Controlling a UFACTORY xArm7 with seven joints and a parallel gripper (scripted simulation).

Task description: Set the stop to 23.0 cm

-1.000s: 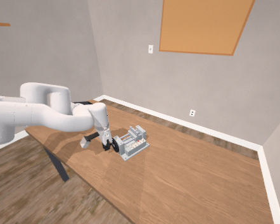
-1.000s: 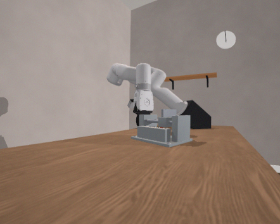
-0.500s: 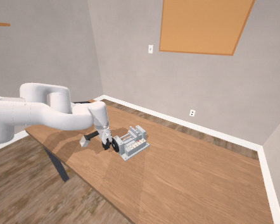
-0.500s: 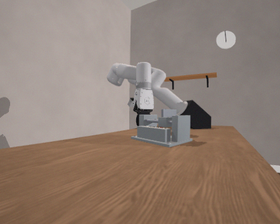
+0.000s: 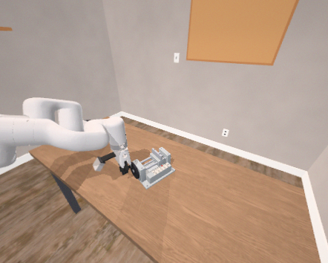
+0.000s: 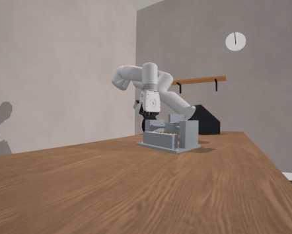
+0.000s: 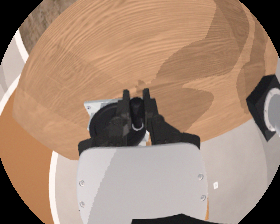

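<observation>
A small grey stop fixture [image 5: 156, 169] [image 6: 170, 135] stands on the wooden table [image 5: 219, 208] [image 6: 122, 185]. It has a base plate, a screw rod, a sliding stop block [image 5: 160, 156] [image 6: 188, 132] and a scale with red marks. A dark round handwheel [image 5: 133, 171] sits at its end nearest the arm. My gripper [image 5: 126, 168] [image 6: 149, 116] [image 7: 136, 97] comes down from above and is shut on the handwheel's handle. In the wrist view the two dark fingers pinch a small dark knob on the wheel.
The white arm reaches in from the left over the table's left part. The table's left edge lies close behind the gripper. A black box [image 6: 206, 120] stands on the table's far end and a wall shelf [image 6: 198, 80] is beyond the table.
</observation>
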